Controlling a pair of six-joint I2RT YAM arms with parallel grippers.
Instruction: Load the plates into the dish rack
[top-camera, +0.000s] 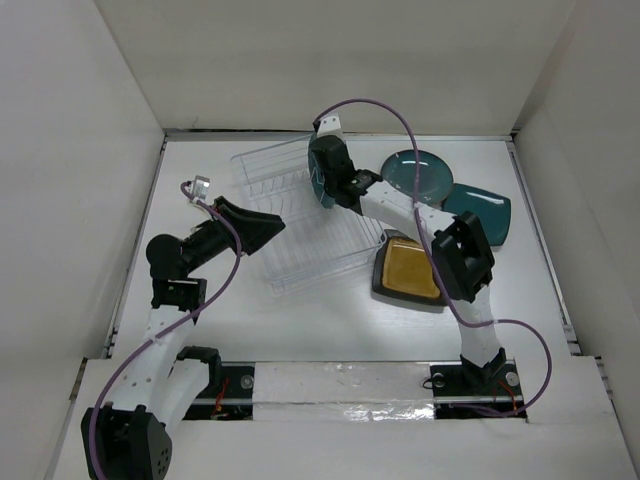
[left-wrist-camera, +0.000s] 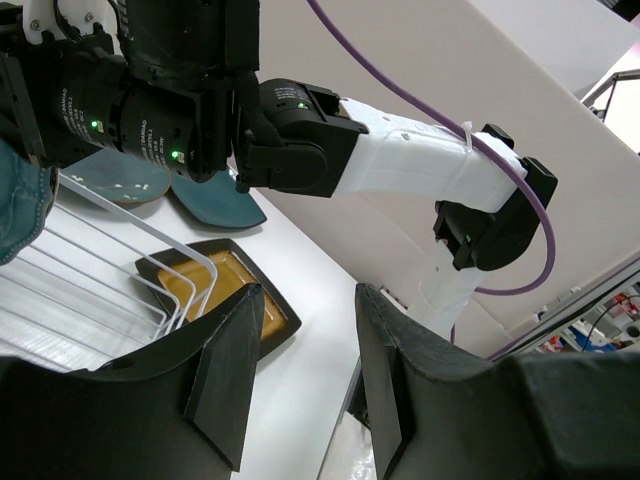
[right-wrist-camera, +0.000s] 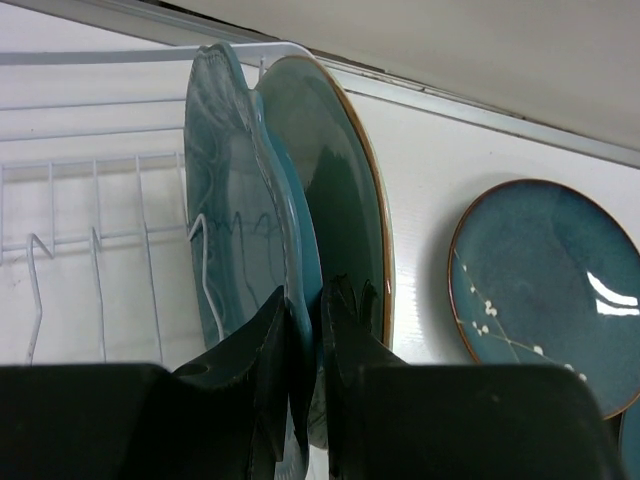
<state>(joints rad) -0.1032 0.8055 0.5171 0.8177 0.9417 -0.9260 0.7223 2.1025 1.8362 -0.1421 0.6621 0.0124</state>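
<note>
The white table (top-camera: 330, 330) carried everything, and the dish rack (top-camera: 300, 255) sat near its middle, slightly skewed. You had three plates lying flat off the rack's right side. The black-rimmed amber square plate (top-camera: 408, 268) lay just beside the rack's near right corner. The teal square plate (top-camera: 485, 212) lay farther out from that same side. The round teal plate with a white blossom sprig (top-camera: 415, 172) lay near the rack's far right corner.

Two plates stood upright on edge at the rack's far right end, close together. One was the teal scalloped plate (right-wrist-camera: 235, 200). The other, on the side away from the rack's middle, was a darker round plate with a brown rim (right-wrist-camera: 345, 200).

Your right gripper (right-wrist-camera: 306, 300) was over that end of the rack. Its jaws were narrow and pinched on the scalloped plate's rim, with one finger standing between the two plates. Your left gripper (left-wrist-camera: 310, 300) hung at the rack's left edge, jaws apart and nothing between them.
</note>
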